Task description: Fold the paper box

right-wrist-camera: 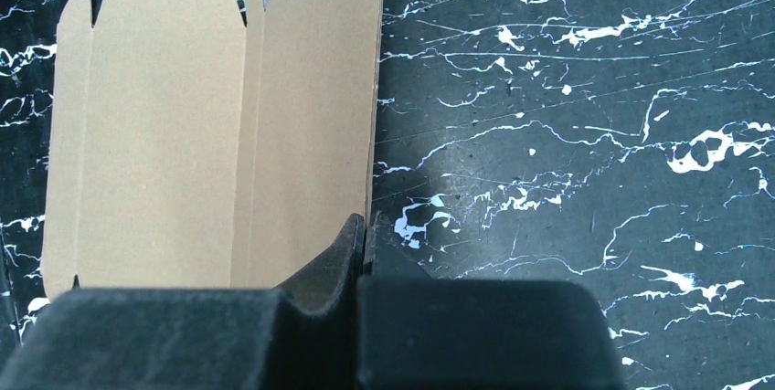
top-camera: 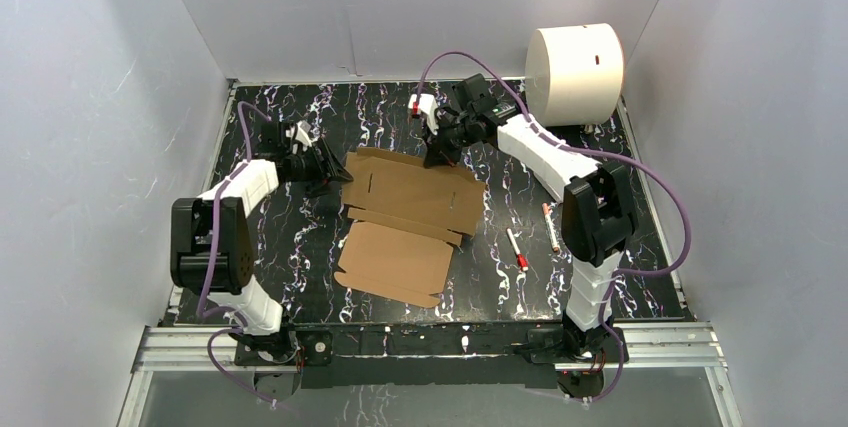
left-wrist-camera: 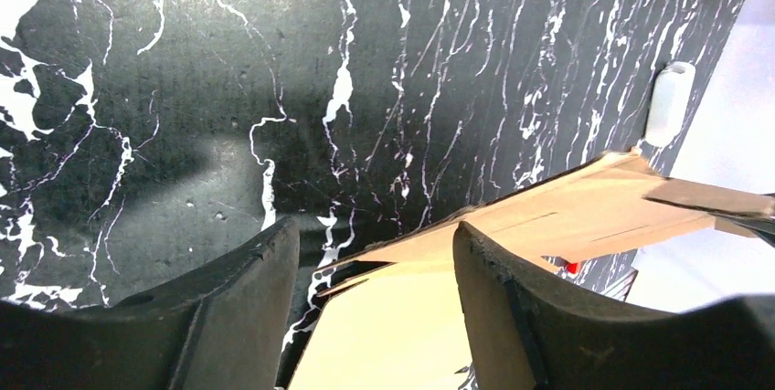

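Observation:
The paper box (top-camera: 405, 217) is a brown notched cardboard sheet lying mostly unfolded in the middle of the black marbled table. Its far panel is raised a little off the near panel. My left gripper (top-camera: 335, 173) is at the sheet's left edge. In the left wrist view it (left-wrist-camera: 376, 230) is open, with a cardboard corner (left-wrist-camera: 402, 308) lying loose between the spread fingers. My right gripper (top-camera: 437, 159) is at the far edge. In the right wrist view it (right-wrist-camera: 363, 222) is shut on the edge of the paper box (right-wrist-camera: 183, 134).
A large white cylinder (top-camera: 575, 72) stands at the back right corner. Two markers (top-camera: 516, 248) (top-camera: 551, 226) lie on the table to the right of the cardboard. White walls enclose the table on three sides.

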`<state>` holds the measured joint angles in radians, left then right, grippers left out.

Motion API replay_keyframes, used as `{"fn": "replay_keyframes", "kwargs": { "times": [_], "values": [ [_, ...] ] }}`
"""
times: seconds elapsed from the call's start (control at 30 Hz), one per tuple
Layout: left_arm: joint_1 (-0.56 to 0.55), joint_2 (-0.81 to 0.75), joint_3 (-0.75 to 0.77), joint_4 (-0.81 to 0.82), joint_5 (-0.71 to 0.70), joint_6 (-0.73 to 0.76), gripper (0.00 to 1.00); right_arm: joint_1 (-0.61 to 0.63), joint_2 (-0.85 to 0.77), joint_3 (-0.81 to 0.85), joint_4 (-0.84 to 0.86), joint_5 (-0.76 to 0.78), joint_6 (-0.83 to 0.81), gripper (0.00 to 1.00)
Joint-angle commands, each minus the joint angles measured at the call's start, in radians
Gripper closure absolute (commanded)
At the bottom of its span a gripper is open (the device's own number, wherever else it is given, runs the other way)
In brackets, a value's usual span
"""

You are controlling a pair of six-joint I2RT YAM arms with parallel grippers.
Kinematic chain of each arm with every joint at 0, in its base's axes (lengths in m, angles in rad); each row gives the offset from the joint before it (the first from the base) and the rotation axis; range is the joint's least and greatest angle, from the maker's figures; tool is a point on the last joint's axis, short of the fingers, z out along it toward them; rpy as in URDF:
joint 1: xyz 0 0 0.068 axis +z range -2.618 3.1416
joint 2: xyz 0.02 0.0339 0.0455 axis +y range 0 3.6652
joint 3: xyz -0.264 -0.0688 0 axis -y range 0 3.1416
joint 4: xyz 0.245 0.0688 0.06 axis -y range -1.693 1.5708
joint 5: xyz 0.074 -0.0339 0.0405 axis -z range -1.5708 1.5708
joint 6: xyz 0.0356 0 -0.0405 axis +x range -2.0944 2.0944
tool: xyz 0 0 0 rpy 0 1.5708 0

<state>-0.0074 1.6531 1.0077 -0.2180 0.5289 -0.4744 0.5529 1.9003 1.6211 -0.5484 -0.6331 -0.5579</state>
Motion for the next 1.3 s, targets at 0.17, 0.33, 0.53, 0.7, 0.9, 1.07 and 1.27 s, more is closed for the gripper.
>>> {"fn": "replay_keyframes", "kwargs": {
  "times": [0.17, 0.33, 0.53, 0.7, 0.9, 1.07, 1.27],
  "values": [
    [0.006, -0.261, 0.071, -0.029, -0.096, -0.011, 0.38, 0.039, -0.064, 0.022, -0.013, 0.102, -0.043, 1.00],
    [-0.002, -0.285, 0.115, -0.017, -0.100, -0.029, 0.39, 0.058, -0.070, 0.041, -0.013, 0.152, -0.066, 1.00],
    [-0.044, -0.256, 0.144, 0.019, -0.053, -0.042, 0.40, 0.097, -0.083, 0.043, -0.024, 0.200, -0.117, 1.00],
    [-0.065, -0.207, 0.174, 0.033, -0.025, -0.052, 0.42, 0.121, -0.085, 0.041, -0.020, 0.234, -0.126, 1.00],
    [-0.102, -0.167, 0.144, 0.057, -0.038, -0.080, 0.43, 0.151, -0.102, 0.013, 0.017, 0.290, -0.138, 1.00],
    [-0.123, -0.191, 0.094, 0.099, -0.044, -0.117, 0.48, 0.164, -0.103, 0.026, 0.019, 0.331, -0.143, 1.00],
    [-0.166, -0.220, 0.043, 0.128, -0.055, -0.153, 0.56, 0.174, -0.119, 0.023, 0.054, 0.365, -0.153, 1.00]
  ]
}}
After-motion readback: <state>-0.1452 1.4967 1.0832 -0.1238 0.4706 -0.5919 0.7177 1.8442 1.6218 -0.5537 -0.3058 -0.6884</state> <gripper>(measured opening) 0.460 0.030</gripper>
